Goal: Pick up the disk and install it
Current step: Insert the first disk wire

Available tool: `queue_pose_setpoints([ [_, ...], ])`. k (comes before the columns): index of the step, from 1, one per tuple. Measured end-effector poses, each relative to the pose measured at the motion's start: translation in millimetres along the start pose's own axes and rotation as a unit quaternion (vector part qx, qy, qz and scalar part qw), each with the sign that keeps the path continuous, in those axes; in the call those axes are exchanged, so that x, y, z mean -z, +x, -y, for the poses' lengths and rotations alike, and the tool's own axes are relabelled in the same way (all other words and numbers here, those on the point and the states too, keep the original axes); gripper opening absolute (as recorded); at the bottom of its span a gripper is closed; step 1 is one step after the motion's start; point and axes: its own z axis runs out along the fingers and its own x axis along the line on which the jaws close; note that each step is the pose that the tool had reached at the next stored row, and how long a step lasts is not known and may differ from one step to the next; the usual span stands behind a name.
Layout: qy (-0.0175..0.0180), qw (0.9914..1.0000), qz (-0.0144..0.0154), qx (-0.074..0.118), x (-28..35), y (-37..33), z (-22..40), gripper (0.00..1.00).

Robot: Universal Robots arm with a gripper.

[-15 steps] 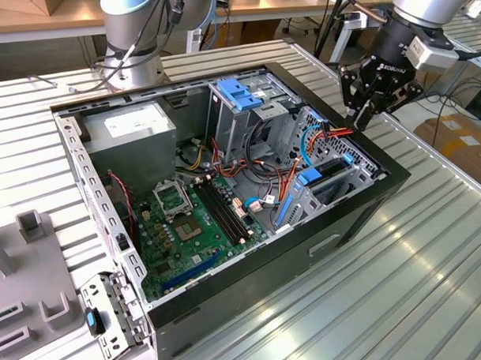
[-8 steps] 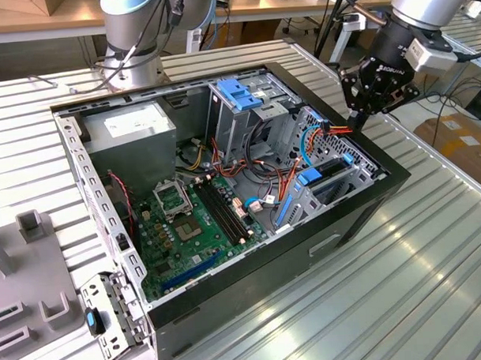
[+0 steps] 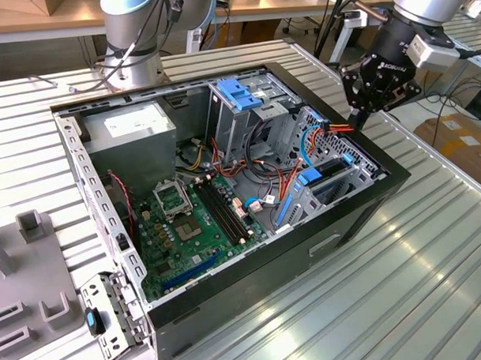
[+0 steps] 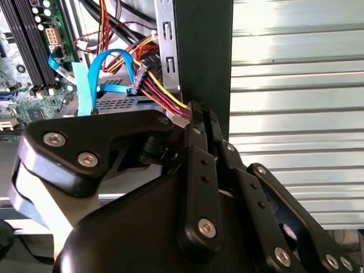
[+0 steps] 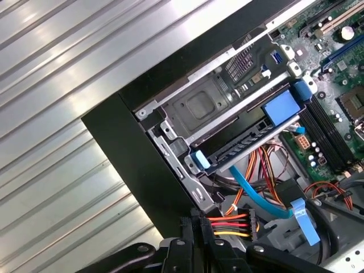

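Closest in, the black multi-link gripper [image 4: 203,111] hangs over the far corner of the open black steel computer case [image 3: 360,215]. Its fingers [image 4: 196,148] are nearly closed, with only a small gap between them.

Tips sit just beside the black power plug with red, yellow and orange wires [image 5: 234,222]. They touch its wires. The fingers are gripping them in this tight cable corner.

Just beyond, a flat light-blue data cable [image 5: 256,193] loops up toward the same spot.

Next out is the disk [image 5: 244,142], a dark flat slab with blue plastic rail ends. It looks already slid into the slot beneath the grey stamped-metal bay plate [image 5: 199,108], lying level against the case wall. The rails probably hold it there. The label is hidden.

Farther in are the green motherboard [image 3: 194,221] and the grey power-supply box [image 3: 132,128]. The case rests on the ribbed aluminium desk [image 3: 433,268].
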Motion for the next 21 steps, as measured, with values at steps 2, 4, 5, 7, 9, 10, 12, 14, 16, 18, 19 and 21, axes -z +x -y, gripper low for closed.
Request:
queue_pose_setpoints([
  [2,0.0000,0.99997,0.0001,-0.007,-0.2,-0.4,-0.2,0.16],
  [4,0.0000,0.99988,0.0002,-0.015,-0.5,-0.8,-0.5,0.16],
  [5,0.0000,0.99980,0.0002,-0.020,-0.6,-1.0,-0.7,0.16],
  [7,0.0001,0.99968,0.0004,-0.025,-0.6,-2.5,-1.5,0.16],
  [9,0.0001,0.99968,0.0004,-0.025,-0.8,-5.3,-4.0,0.16],
  [10,0.0001,0.99966,0.0004,-0.026,-0.7,-5.8,-4.5,0.16],
  [12,0.0001,0.99946,0.0005,-0.033,1.6,-5.9,-4.5,0.16],
  [14,0.0003,0.99913,0.0008,-0.042,4.4,-5.9,-4.6,0.16],
  [16,0.0004,0.99860,0.0010,-0.053,4.6,-5.9,-4.6,0.16],
  [18,0.0004,0.99763,0.0012,-0.069,4.7,-5.9,-4.6,0.16],
  [19,0.0004,0.99706,0.0014,-0.077,4.8,-5.9,-4.6,0.16],
  [21,0.0006,0.99522,0.0018,-0.098,4.8,-5.9,-4.6,0.16],
])
